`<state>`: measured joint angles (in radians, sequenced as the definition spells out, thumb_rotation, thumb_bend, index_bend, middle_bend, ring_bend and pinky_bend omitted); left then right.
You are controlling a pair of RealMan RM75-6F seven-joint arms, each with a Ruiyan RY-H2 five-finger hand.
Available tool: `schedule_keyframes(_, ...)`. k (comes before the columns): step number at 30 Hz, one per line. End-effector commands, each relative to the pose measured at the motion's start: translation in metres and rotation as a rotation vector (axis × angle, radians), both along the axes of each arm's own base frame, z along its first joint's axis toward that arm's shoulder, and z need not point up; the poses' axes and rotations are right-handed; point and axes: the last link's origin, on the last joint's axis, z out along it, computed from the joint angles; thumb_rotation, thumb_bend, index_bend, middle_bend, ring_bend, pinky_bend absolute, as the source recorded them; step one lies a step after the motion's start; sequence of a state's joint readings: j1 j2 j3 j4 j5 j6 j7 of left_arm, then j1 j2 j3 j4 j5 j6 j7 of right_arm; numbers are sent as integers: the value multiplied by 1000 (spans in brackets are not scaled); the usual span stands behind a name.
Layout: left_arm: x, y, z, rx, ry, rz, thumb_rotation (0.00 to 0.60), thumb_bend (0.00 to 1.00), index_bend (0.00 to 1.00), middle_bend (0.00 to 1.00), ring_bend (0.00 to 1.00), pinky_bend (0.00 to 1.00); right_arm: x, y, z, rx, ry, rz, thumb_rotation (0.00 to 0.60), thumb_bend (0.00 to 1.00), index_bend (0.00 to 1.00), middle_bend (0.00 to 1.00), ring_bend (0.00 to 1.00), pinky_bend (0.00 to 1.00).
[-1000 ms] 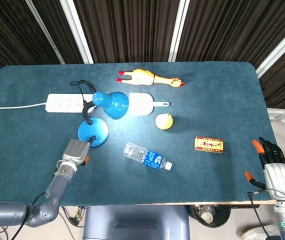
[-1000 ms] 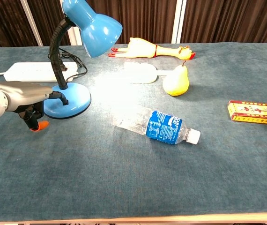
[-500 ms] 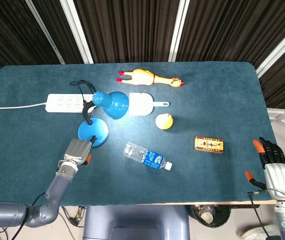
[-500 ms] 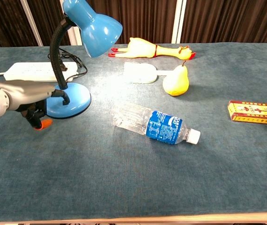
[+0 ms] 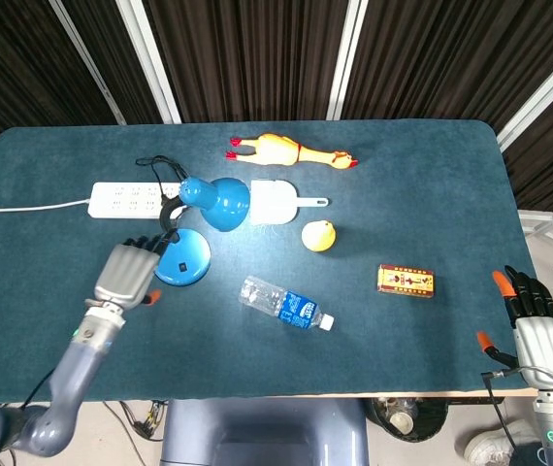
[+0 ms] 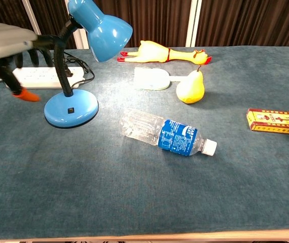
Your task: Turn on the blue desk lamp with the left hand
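The blue desk lamp stands at the left of the table, its round base (image 5: 185, 259) (image 6: 71, 109) flat on the cloth and its shade (image 5: 216, 202) (image 6: 101, 28) bent over to the right on a black neck. A small dark switch shows on top of the base. My left hand (image 5: 126, 275) (image 6: 12, 45) hovers above the table just left of the base, lifted clear of it, fingers apart and holding nothing. My right hand (image 5: 534, 320) hangs off the table's right edge, fingers spread and empty.
A white power strip (image 5: 131, 199) lies behind the lamp with its cord running left. A rubber chicken (image 5: 291, 150), a white brush (image 5: 276, 202), a yellow pear (image 5: 319, 235), a water bottle (image 5: 286, 304) and a small box (image 5: 406, 280) lie to the right.
My left hand has lifted off the lamp base and pulled up and to the left; the base's switch now shows uncovered. The right hand has stayed put.
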<state>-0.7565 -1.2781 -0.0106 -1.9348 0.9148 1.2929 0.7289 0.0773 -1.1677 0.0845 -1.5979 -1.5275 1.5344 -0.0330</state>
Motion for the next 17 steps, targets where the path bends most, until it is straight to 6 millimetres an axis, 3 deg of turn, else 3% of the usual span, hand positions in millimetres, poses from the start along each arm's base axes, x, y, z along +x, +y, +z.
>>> schedule_keyframes(1,-34,-36,23,41,9,10,600,50,0,0,0,68,0,0,-1,2,5,0,600,312,0,0,0,85)
schedule_keyframes(7,-89,-81,50,159,-15,0,600,41,0,0,0,18,1,0,-2,2,20,1,600,312,0,0,0,82)
schedule_keyframes(11,-117,-101,65,243,-26,-12,600,41,0,0,0,18,0,0,-3,7,39,1,600,313,0,0,0,81)
schedule_keyframes(17,-138,-107,73,274,-66,31,600,41,0,0,0,18,1,1,-5,11,49,4,600,312,0,0,0,80)
